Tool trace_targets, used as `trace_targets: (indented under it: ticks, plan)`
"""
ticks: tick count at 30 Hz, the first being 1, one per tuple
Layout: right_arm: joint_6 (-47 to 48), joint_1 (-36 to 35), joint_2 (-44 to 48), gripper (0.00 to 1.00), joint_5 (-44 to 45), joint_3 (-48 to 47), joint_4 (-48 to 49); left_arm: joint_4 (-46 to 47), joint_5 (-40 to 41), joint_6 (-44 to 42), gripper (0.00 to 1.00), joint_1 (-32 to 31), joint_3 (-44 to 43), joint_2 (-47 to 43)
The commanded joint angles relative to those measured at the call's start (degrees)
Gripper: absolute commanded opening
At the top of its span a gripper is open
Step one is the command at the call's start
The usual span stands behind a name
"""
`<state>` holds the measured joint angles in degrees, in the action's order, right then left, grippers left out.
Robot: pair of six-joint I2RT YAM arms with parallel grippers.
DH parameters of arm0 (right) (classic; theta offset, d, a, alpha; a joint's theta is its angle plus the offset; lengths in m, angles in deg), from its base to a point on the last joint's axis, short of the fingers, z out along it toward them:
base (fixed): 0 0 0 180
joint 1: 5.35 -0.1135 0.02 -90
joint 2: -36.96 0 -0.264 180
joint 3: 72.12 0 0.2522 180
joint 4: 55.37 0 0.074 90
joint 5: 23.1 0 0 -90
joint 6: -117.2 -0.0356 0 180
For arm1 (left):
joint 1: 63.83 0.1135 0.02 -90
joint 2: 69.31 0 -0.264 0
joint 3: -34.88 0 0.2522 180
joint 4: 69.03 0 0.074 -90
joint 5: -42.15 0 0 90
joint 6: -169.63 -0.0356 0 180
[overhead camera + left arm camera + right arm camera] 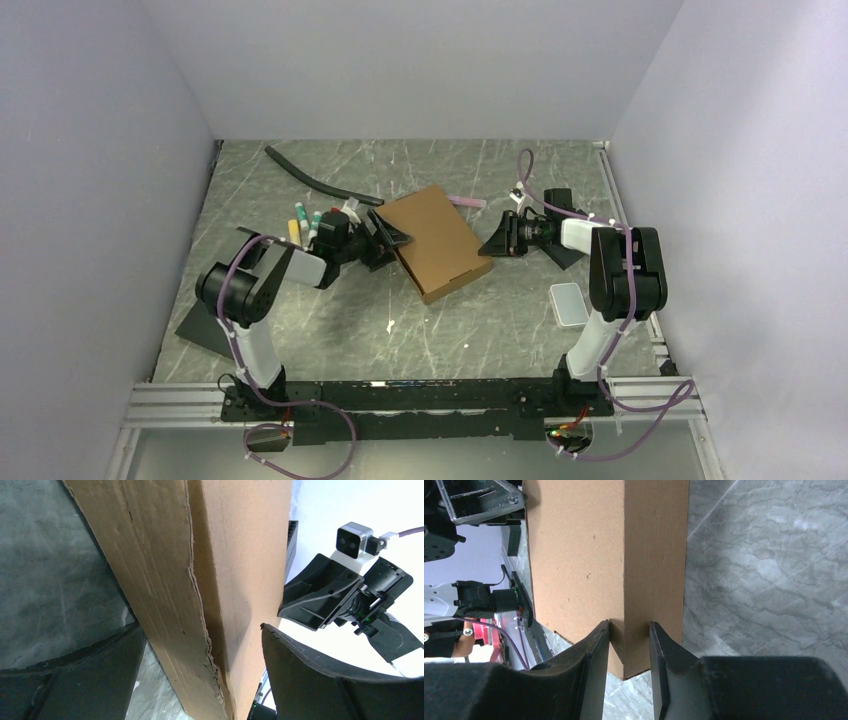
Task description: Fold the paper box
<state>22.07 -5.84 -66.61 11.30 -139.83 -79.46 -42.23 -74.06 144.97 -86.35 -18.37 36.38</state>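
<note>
The paper box [437, 240] is a closed brown cardboard mailer lying flat in the middle of the table, turned at an angle. My left gripper [388, 238] is at its left edge. In the left wrist view the gripper [200, 630] is open wide, and the box's ragged side edge [165, 580] lies between the fingers without being pinched. My right gripper [490, 245] is at the box's right corner. In the right wrist view the gripper [629, 625] is partly open, and the fingers [596, 655] stand on either side of the box's corner edge [624, 580].
A black hose [320, 182] and several markers [305, 222] lie at the back left. A pink pen [465, 201] lies behind the box. A translucent grey lid [568, 303] lies at the right. A black pad [205, 330] lies at the left. The enclosure walls stand on three sides.
</note>
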Motion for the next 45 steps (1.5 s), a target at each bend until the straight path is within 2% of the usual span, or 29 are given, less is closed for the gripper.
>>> trace_targets:
  ticks: [1,4,7,12,22,29,40,45]
  plan:
    - [3.71,0.01,-2.04,0.27,7.17,1.04,-4.66,-7.14,1.18,-2.33,0.88,-0.94,-2.1,-2.34]
    - [4.09,-0.38,-1.77,0.28,6.81,0.97,-4.79,-12.27,1.72,-3.7,0.88,-1.35,-4.3,-2.66]
    - [4.07,-0.58,-1.72,0.28,6.24,0.87,-4.88,-11.81,1.99,-3.88,0.87,-1.94,-4.43,-3.04]
    - [3.74,-0.73,-1.68,0.29,3.28,0.88,-4.7,-8.19,3.25,-3.13,0.78,-2.58,-2.99,-6.13]
    - [3.17,-1.17,-1.72,0.29,0.27,0.72,-4.93,4.58,5.98,-2.36,0.79,-4.92,2.81,-15.5]
    - [3.44,-2.37,-1.89,0.29,-2.69,0.35,-5.58,1.99,6.45,-2.48,0.8,-5.81,1.98,-17.43]
    - [4.6,-3.56,-1.72,0.29,-3.41,-0.31,-7.09,-9.29,6.98,-4.78,0.8,-6.55,-3.73,-14.83]
    - [6.58,-4.03,-1.48,0.38,-3.56,-0.88,-8.28,-19.17,9.58,-9.14,0.74,-6.66,-6.69,-15.89]
